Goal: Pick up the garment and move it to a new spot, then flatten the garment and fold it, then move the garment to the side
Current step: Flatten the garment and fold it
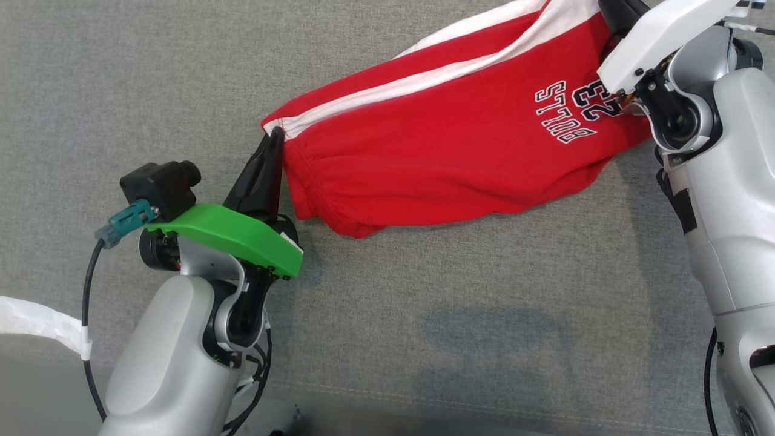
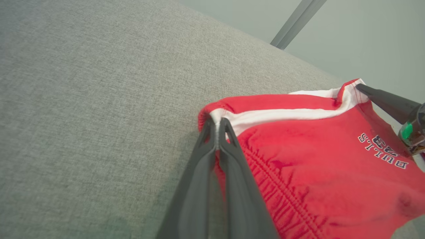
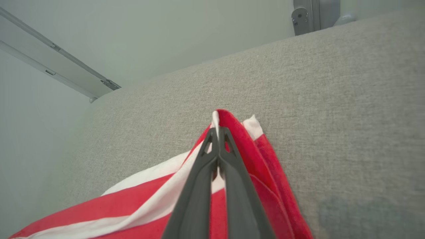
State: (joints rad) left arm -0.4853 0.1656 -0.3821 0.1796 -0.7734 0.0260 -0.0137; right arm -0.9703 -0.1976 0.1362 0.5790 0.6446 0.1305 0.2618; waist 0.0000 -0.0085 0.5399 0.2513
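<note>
On fabric surface (image 1: 424,290) lies garment (image 1: 448,139), ctr to 1 o'clock in head view. L gripper (image 1: 275,142) touches its 9 o'clock end, R gripper (image 3: 218,132) its 2 o'clock end.

In the head view we lose the upper part of the garment (image 1: 436,163) past the top edge, and the right arm (image 1: 720,181) covers the end of its print (image 1: 569,112) and the corner beyond. In both wrist views we find the garment cut off at the bottom edge.
</note>
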